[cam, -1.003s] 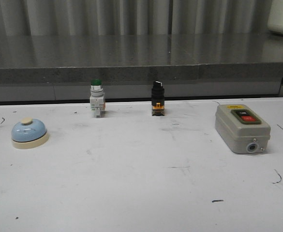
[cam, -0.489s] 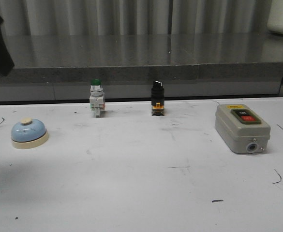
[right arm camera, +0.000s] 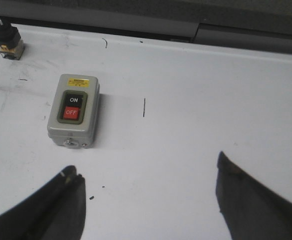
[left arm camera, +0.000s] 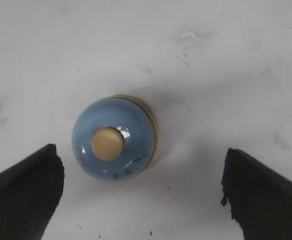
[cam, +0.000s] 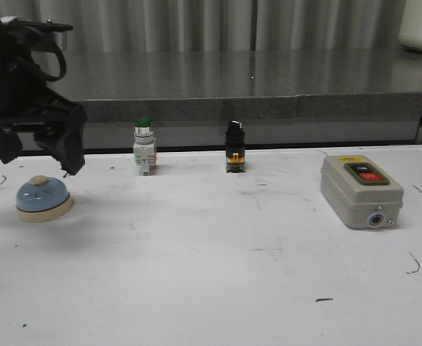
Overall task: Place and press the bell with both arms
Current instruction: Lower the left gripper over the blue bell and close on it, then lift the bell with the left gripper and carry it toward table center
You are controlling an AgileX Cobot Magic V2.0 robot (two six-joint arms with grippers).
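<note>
left tool: black, fingers apart above bell | bell: glossy blue dome, cream button | right tool: apart

Left arm at the frame's upper left, its tool spread wide, pointing down. Right tool also spread.

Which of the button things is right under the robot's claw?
The light-blue bell with its cream button, below the open left end effector; the other three switches stand further right.
</note>
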